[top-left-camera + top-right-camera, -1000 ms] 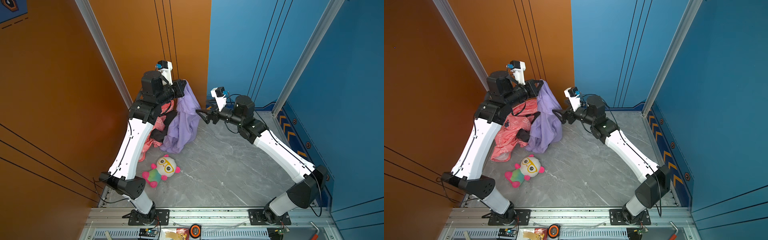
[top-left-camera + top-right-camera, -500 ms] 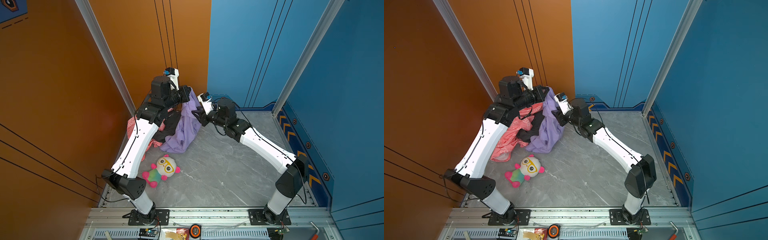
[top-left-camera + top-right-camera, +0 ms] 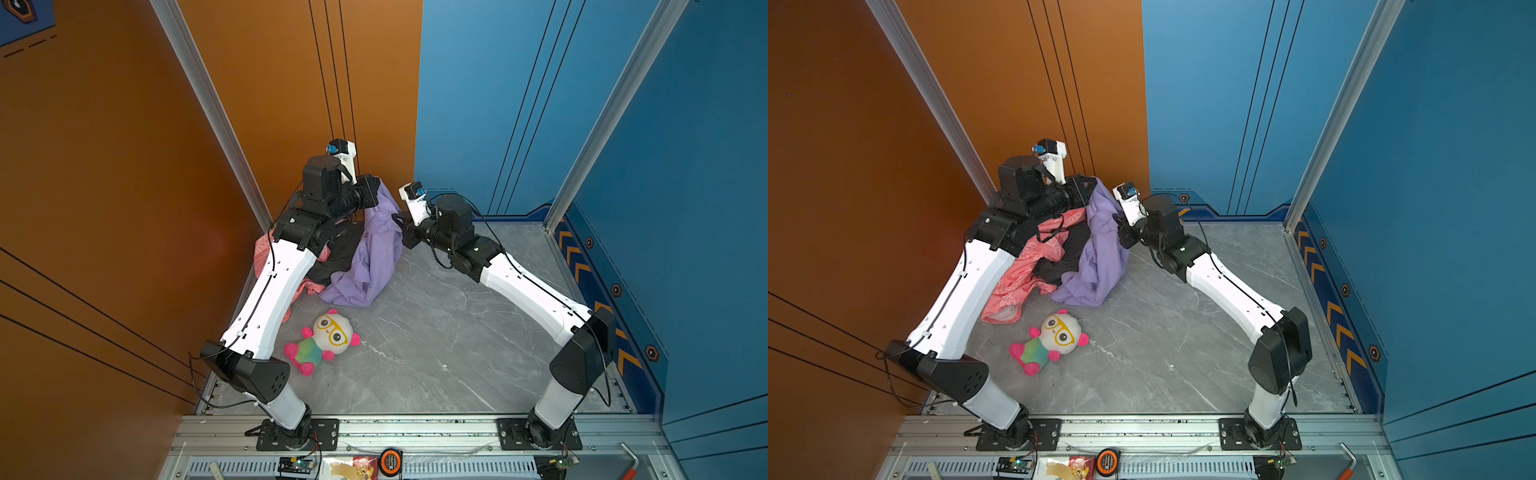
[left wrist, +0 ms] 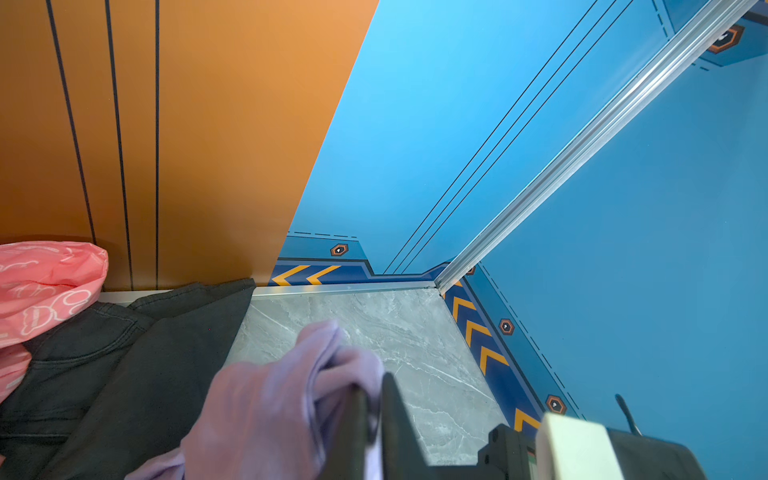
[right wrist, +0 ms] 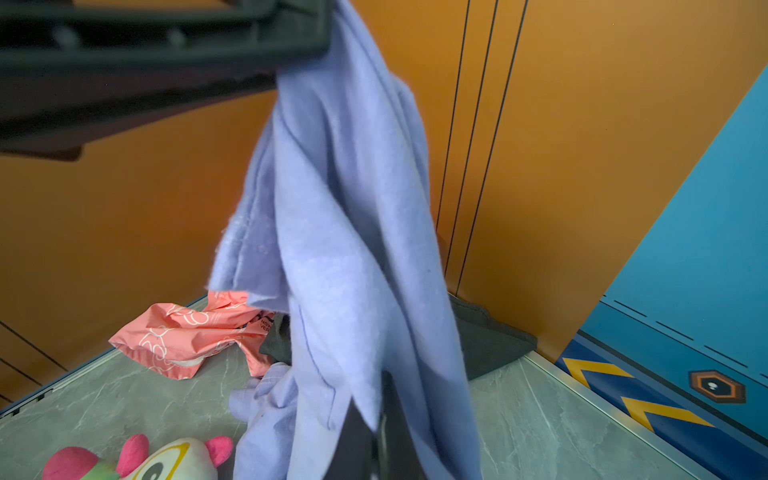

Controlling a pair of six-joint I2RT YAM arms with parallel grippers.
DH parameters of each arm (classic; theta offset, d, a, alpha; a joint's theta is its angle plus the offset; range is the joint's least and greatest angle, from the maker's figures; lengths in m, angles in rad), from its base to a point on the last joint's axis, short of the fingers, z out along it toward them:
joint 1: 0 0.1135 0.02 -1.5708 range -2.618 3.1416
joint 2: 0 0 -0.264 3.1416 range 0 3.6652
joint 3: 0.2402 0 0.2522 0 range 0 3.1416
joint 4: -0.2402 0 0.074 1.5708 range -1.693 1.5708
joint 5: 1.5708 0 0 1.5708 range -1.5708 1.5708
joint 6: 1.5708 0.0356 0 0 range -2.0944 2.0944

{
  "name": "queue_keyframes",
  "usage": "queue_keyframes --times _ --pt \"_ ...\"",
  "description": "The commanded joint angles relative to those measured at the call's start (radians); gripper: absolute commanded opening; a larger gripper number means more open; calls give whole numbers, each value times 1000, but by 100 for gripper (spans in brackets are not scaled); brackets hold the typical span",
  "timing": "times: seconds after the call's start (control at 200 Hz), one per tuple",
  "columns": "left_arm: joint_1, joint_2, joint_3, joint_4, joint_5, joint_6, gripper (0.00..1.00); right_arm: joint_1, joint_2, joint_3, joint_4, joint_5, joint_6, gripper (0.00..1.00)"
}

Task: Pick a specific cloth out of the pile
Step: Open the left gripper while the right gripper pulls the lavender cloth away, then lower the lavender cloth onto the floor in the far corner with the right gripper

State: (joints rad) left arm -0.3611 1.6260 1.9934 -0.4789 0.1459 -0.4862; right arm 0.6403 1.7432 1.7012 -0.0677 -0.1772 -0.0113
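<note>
The lavender cloth [image 3: 378, 257] [image 3: 1100, 249] hangs from my left gripper [image 3: 376, 189] [image 3: 1094, 187], its lower end resting on the grey floor beside the pile. The pile holds a coral-pink printed cloth [image 3: 1025, 270] and a black cloth [image 3: 1067, 253] under the left arm. In the left wrist view the left gripper [image 4: 374, 384] pinches a bunched fold of the cloth [image 4: 266, 407] in a narrow gap. My right gripper [image 3: 397, 220] [image 3: 1117, 222] [image 5: 380, 399] is shut on the hanging cloth [image 5: 345, 232] partway down its right edge.
A panda plush [image 3: 328, 338] [image 3: 1054, 338] lies on the floor in front of the pile. The orange wall [image 3: 291, 104] and blue wall [image 3: 478, 104] meet right behind both grippers. A metal rail [image 3: 415, 428] with a tape measure [image 3: 390, 459] runs along the front.
My right gripper, open and right of the cloth a second ago, has come in and shut on the hanging cloth. The left gripper came down a little, still high with the cloth.
</note>
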Motion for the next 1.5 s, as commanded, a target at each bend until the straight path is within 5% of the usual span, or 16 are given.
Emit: queue_keyframes --times 0.0,0.185,0.49,1.091,1.496 --pt "21 -47 -19 33 -17 -3 37 -33 -55 51 55 39 -1 0" --pt "43 -79 -59 33 -31 5 72 -83 -63 149 60 40 -10 0" --pt "59 -122 -113 33 -66 21 99 -160 -53 279 111 61 -13 0" --pt "66 -124 -133 31 -94 48 98 -399 38 470 160 80 -32 0" --pt "88 -120 -139 32 -95 54 98 -569 321 888 115 58 43 0"
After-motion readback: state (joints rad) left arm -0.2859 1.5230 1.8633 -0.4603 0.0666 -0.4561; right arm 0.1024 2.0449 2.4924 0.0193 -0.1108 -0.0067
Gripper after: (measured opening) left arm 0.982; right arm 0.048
